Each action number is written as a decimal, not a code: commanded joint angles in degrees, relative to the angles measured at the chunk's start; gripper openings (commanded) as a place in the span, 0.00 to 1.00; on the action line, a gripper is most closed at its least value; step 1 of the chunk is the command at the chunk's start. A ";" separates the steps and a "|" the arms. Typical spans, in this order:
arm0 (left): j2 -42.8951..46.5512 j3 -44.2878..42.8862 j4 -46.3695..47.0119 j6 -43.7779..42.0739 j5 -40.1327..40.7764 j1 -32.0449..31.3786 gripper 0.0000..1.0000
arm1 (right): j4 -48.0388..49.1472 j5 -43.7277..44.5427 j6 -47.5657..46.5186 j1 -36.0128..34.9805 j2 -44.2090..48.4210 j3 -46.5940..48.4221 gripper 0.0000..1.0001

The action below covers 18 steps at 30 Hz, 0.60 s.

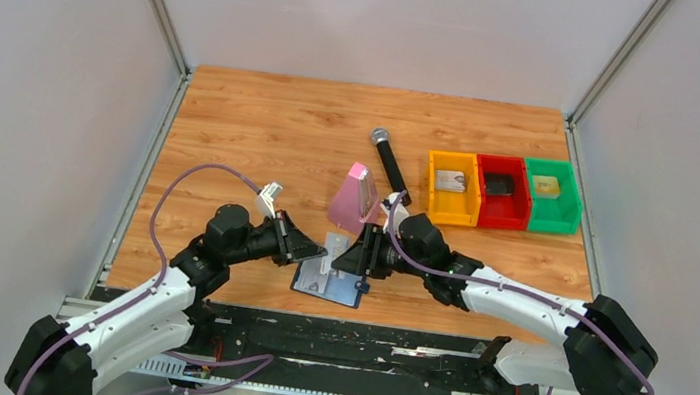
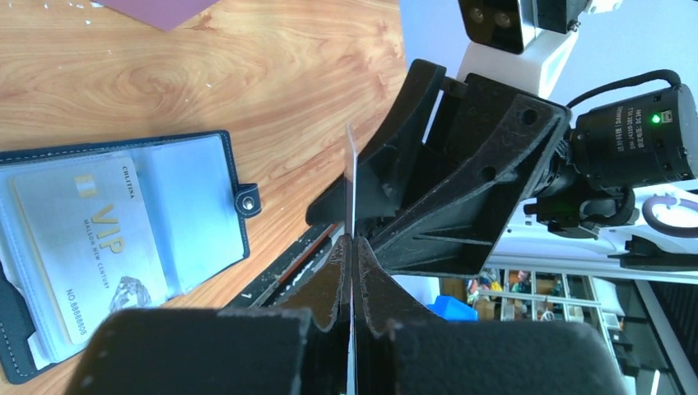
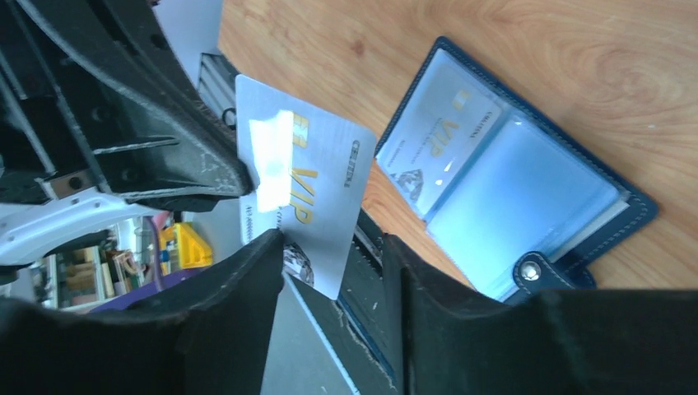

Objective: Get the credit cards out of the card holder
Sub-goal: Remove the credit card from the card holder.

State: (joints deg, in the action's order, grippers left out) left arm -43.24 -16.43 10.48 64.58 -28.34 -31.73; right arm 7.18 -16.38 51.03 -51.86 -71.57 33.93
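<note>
The navy card holder (image 1: 330, 283) lies open on the table near the front edge, pale blue slots up (image 2: 185, 210) (image 3: 527, 189). One credit card (image 2: 78, 239) (image 3: 440, 144) with gold VIP lettering sits in its left slot. A second silver-grey VIP credit card (image 3: 309, 193) hangs in the air above the holder's edge and shows edge-on (image 2: 351, 185) in the left wrist view. My left gripper (image 2: 351, 243) (image 1: 319, 251) is shut on this card. My right gripper (image 3: 333, 243) (image 1: 346, 255) faces it, open, jaws on either side of the card's lower corner.
A pink metronome (image 1: 356, 198) stands just behind the grippers, with a black microphone (image 1: 391, 162) beyond it. Yellow (image 1: 453, 185), red (image 1: 501, 189) and green (image 1: 550, 194) bins line the right side, each holding a small item. The black rail (image 1: 359, 340) runs along the front edge.
</note>
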 commanded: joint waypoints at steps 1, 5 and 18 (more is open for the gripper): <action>0.05 0.46 5.38 1.75 -1.23 0.26 0.00 | 9.62 -5.36 1.54 0.88 1.85 -2.17 0.42; -0.23 1.26 6.28 1.56 -1.26 0.28 0.01 | 11.85 -7.11 -0.50 1.14 2.29 -3.34 0.16; -3.06 -5.05 -3.56 -14.94 -8.05 0.26 0.57 | -2.16 -24.39 -17.63 6.31 6.92 -0.78 0.00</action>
State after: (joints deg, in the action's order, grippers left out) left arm -44.91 -17.26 9.52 58.00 -31.53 -31.16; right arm 10.55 -31.75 41.43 -46.48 -66.00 30.81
